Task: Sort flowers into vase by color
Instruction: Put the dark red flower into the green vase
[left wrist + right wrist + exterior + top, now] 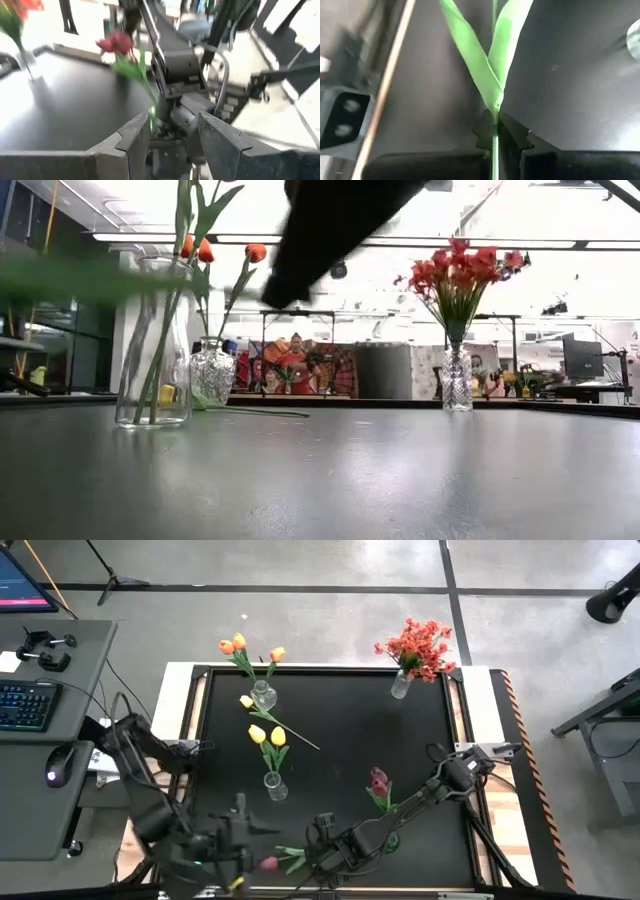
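**Two grippers low at near edge, right one pinching a stem**

Right gripper [495,137] is clamped tight on thin green stem of a dark pink tulip [268,863], just below where two leaves fork; bloom lies at near table edge. Left gripper [172,142] sits beside it w/ fingers parted, nothing between them. Second dark pink tulip [379,780] stands in glass vase nr right arm. Yellow tulips [268,734] stand in small clear glass vase [275,786] mid-table; orange tulips [236,643] in round glass vase [263,696] at far edge; red-orange blossom spray [420,646] in far-right glass vase [401,686].
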You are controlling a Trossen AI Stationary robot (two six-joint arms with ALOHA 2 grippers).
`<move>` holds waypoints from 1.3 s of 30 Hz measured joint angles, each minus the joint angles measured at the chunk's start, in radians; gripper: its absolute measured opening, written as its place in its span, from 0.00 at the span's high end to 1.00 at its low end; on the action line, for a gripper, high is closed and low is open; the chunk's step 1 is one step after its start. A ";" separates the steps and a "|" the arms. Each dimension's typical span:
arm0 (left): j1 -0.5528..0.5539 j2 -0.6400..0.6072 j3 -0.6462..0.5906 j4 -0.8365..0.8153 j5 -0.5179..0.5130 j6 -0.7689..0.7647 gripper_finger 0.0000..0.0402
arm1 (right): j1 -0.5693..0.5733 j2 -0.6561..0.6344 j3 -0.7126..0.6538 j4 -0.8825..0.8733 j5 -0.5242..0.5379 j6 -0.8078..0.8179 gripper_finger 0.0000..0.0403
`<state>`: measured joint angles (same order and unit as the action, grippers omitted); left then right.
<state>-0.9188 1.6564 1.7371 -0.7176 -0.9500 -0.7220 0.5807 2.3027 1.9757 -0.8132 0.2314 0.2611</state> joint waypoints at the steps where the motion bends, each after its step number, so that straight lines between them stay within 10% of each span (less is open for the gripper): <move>1: -0.011 -0.014 0.002 0.019 -0.034 0.027 0.62 | -0.002 -0.016 0.000 0.004 0.005 0.000 1.00; 10: -0.118 -0.080 0.005 0.178 -0.374 0.312 0.62 | -0.055 -0.238 -0.123 0.188 0.031 -0.014 1.00; 22: -0.133 -0.080 0.005 0.230 -0.467 0.387 0.62 | -0.033 -0.794 -0.887 1.357 0.018 0.141 1.00; 27: -0.113 -0.080 0.005 0.230 -0.512 0.387 0.62 | 0.136 -0.934 -1.115 1.714 0.119 0.064 1.00; 39: -0.046 -0.079 0.004 0.270 -0.541 0.385 0.62 | 0.452 -0.989 -1.369 1.892 0.703 -0.164 1.00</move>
<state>-0.9645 1.5772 1.7412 -0.4476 -1.4912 -0.3373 1.0331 1.3140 0.6063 1.0792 0.9347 0.0971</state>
